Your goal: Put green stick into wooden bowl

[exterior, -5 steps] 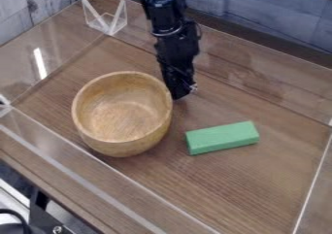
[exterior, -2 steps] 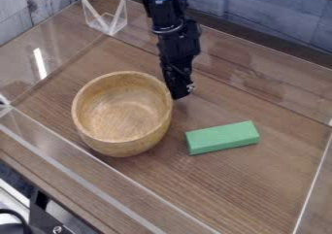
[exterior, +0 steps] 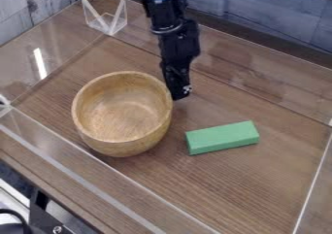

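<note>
- Comparing this moment with the views shortly before: almost nothing in the scene has shifted. The arm stands in the same spot, and only a slight twist of its lower end about its own axis can be made out; the change is faint at this picture size.
- Gripper (exterior: 180, 90): dark, pointing steeply down, tip low over the worktop (exterior: 273, 78) just beside the far right rim of the wooden bowl. Fingers pressed together, nothing between them. Same closed state as in the earlier views.
- Green stick (exterior: 222, 137): bright green bar lying flat on the worktop, to the right of the bowl and nearer the viewer than the gripper. Long side running left to right with a slight tilt. Apart from the gripper, not touched by it, and unmoved from its earlier place.
- Wooden bowl (exterior: 122, 112): round, light tan, thick walled, sitting upright left of centre. Interior empty. Position unchanged.
- Clear wall (exterior: 39, 63): transparent panels border the worktop on the left and near sides; a small clear bracket stands at the far left behind the arm.
- Judgement on task: the stick is not yet grasped, so the task is at its start. The small wrist twist probably serves to line the fingers up across the bar's narrow side.
- Judgement on next need: the fingers must part, then travel toward the near right to straddle the stick before any lift toward the bowl.
</note>
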Controlling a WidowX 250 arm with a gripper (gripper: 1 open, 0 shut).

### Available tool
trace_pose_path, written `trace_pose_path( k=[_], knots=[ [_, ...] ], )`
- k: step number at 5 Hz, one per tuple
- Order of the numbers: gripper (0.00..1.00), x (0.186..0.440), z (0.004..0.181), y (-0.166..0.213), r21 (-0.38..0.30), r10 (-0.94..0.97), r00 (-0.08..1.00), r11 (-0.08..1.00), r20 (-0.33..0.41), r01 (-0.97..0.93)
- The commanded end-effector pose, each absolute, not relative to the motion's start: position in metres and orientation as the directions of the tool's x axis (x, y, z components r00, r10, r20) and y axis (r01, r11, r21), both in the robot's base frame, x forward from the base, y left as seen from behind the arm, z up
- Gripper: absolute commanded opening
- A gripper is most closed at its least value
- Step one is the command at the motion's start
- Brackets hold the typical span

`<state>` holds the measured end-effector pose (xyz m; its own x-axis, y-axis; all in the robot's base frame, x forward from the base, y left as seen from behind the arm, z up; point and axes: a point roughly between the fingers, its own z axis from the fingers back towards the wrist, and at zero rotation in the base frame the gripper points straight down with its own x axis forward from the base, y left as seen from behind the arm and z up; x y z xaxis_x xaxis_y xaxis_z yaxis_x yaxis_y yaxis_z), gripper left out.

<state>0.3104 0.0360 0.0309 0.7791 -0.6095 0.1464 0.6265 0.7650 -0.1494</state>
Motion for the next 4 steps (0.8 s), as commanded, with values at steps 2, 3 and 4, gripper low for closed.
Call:
trace_pose_path(
  k=[2,3,4],
  knots=[
    [0.0,0.299,0.042,0.037,-0.087,-0.65,0.733,0.733,0.2,0.674],
    [0.0,0.296,0.052,0.037,-0.075,-0.637,0.74,0.745,0.216,0.663],
    [0.0,0.29,0.058,0.029,-0.071,-0.637,0.737,0.744,0.227,0.664]
  ],
)
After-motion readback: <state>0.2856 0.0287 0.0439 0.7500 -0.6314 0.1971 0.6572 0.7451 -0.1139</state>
